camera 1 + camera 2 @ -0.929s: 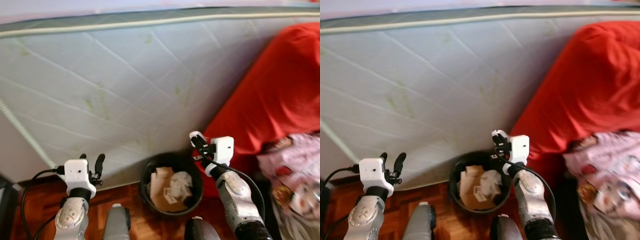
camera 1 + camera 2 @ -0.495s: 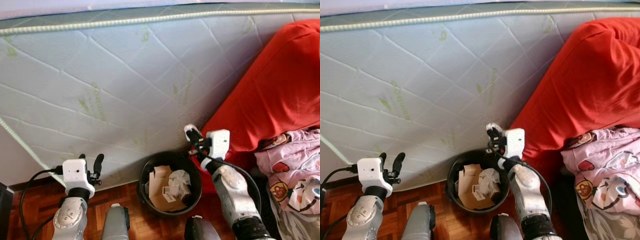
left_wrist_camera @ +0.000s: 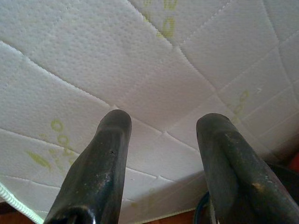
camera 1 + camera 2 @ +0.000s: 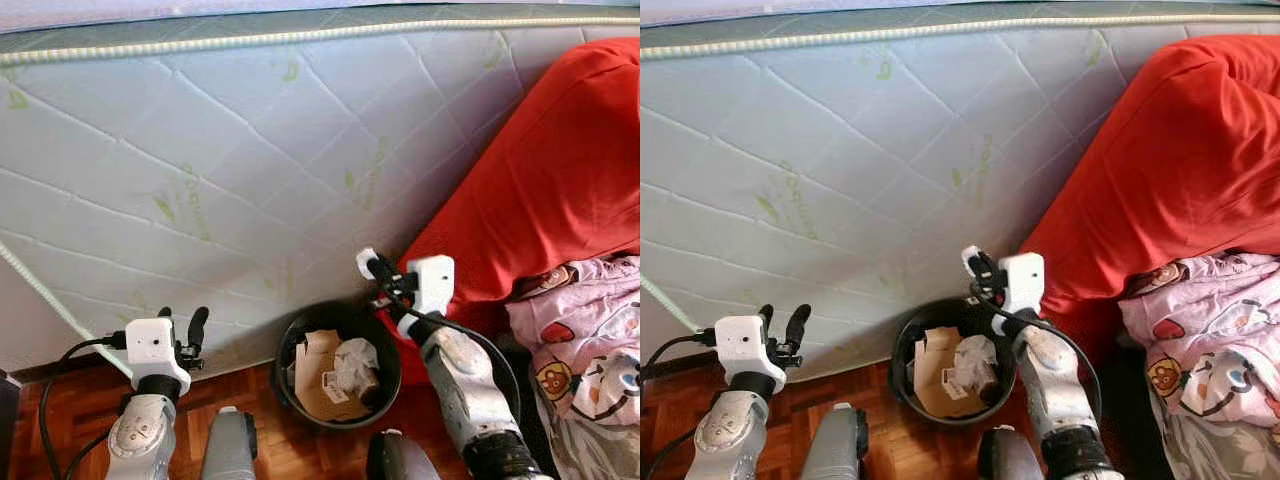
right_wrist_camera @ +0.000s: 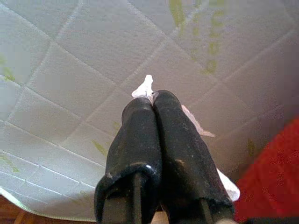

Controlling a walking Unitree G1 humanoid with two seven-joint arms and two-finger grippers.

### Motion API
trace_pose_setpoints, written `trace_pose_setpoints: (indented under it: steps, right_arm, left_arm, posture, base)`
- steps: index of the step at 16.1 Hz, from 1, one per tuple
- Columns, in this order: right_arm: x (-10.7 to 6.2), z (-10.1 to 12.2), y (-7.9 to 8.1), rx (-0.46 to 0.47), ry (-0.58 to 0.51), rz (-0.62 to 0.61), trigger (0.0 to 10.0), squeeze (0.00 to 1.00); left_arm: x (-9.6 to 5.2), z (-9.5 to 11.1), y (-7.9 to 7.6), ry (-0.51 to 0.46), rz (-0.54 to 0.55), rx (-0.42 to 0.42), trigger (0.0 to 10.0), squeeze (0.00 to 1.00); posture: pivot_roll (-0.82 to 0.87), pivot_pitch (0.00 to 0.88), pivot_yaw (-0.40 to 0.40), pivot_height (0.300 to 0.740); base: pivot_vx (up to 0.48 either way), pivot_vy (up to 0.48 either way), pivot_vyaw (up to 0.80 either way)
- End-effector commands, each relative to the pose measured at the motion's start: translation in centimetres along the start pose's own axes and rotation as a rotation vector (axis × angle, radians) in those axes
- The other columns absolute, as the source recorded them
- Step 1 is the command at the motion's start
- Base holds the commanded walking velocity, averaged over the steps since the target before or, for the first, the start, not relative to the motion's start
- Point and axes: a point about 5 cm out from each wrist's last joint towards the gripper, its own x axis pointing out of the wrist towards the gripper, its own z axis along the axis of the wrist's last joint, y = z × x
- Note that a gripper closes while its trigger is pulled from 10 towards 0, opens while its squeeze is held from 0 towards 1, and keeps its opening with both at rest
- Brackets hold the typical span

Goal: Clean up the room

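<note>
The right claw (image 4: 372,269), fingers pressed together on a white paper scrap (image 5: 146,87), hangs above the far rim of the black bin (image 4: 340,365), so releasing here may drop it outside, while the left claw (image 4: 182,326) stands apart, idle.

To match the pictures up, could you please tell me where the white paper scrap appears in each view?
Left eye view: white paper scrap at the right end effector tip, pictured just above the black bin far rim.
Right eye view: same spot, near the centre.
Right wrist view: it pokes out beyond the shut fingertips.
Left wrist view: open left end effector facing the quilted mattress.
Shared landmark: the quilted mattress.
</note>
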Motion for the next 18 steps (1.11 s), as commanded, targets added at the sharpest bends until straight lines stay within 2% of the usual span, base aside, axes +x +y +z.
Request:
trace_pose_setpoints:
  steps: [1, 3, 6, 11, 15, 18]
  right_arm:
    - [0.3, 0.3, 0.2, -0.018, 0.014, 0.007, 10.0, 0.0]
    - [0.2, 0.3, 0.4, -0.01, 0.016, 0.002, 10.0, 0.0]
    - [-0.1, 0.3, 0.7, -0.011, 0.002, 0.016, 10.0, 0.0]
    - [0.9, 0.3, 1.7, 0.017, 0.041, 0.026, 10.0, 0.0]
    - [1.7, 0.5, 2.0, 0.15, 0.04, -0.045, 10.0, 0.0]
    - [1.7, -0.3, 2.6, 0.179, 0.072, -0.08, 10.0, 0.0]
  left_arm:
    - [-0.2, 0.2, 0.0, -0.01, 0.005, -0.003, 10.0, 0.0]
    - [-0.2, 0.2, -0.1, -0.009, 0.001, -0.005, 10.0, 0.0]
    - [-0.1, 0.2, -0.2, -0.007, -0.006, -0.005, 10.0, 0.0]
    - [-0.1, 0.1, -0.4, 0.004, -0.013, -0.004, 10.0, 0.0]
    - [0.2, 0.5, -0.2, -0.005, -0.012, 0.005, 10.0, 0.0]
    - [0.1, 0.9, 0.3, -0.007, -0.026, 0.019, 10.0, 0.0]
  posture:
    - [0.13, 0.137, -0.099, 0.608]
    - [0.13, 0.138, -0.098, 0.585]
    - [0.12, 0.139, -0.094, 0.585]
    - [0.13, 0.133, -0.093, 0.585]
    - [0.15, 0.136, -0.089, 0.585]
    - [0.15, 0.15, -0.039, 0.585]
  base:
    - [0.0, 0.0, 0.0]
    - [0.0, 0.0, 0.0]
    - [0.0, 0.0, 0.0]
    - [0.0, 0.0, 0.0]
    - [0.0, 0.0, 0.0]
    - [0.0, 0.0, 0.0]
